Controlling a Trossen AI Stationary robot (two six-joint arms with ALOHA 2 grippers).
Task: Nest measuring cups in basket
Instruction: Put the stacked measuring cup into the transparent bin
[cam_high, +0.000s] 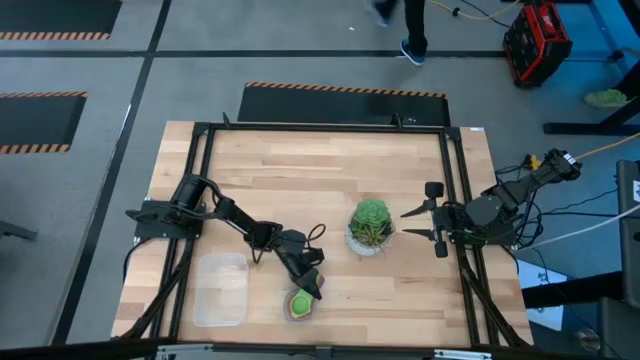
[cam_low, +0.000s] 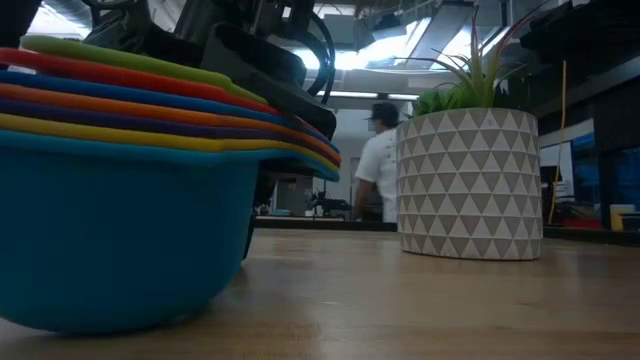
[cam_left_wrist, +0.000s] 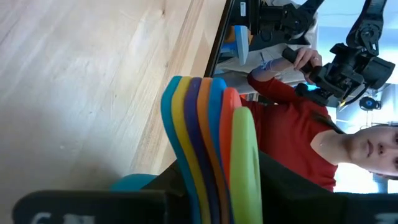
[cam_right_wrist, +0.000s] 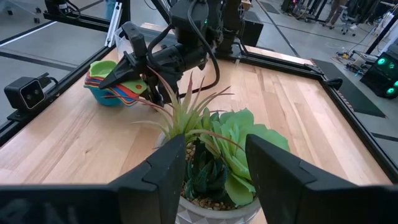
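Note:
The measuring cups (cam_high: 298, 303) sit nested in one stack near the table's front edge, the teal one outermost and the green one on top. The teal cup's bottom (cam_low: 110, 310) rests on the wood. The stack also shows in the right wrist view (cam_right_wrist: 104, 87). My left gripper (cam_high: 311, 284) is at the stack's far right side, shut on the fanned handles. The clear basket (cam_high: 220, 290) lies to the left of the stack, apart from it. My right gripper (cam_high: 410, 224) hangs open and empty just right of the potted plant (cam_high: 370, 225). My left gripper pinches the stacked flat handles (cam_left_wrist: 205, 143) between its two fingers, one above (cam_low: 285, 95) and one below them. The fingers slant down from the table's far left and lie across the handles. The stack stays upright with its bottom on the table.
The plant in its white patterned pot (cam_low: 470, 180) stands to the right of and beyond the cups, in front of my right gripper (cam_right_wrist: 214, 149). A black frame rail (cam_high: 455, 200) runs around the table. A person in red (cam_left_wrist: 298, 112) is beyond the table's edge.

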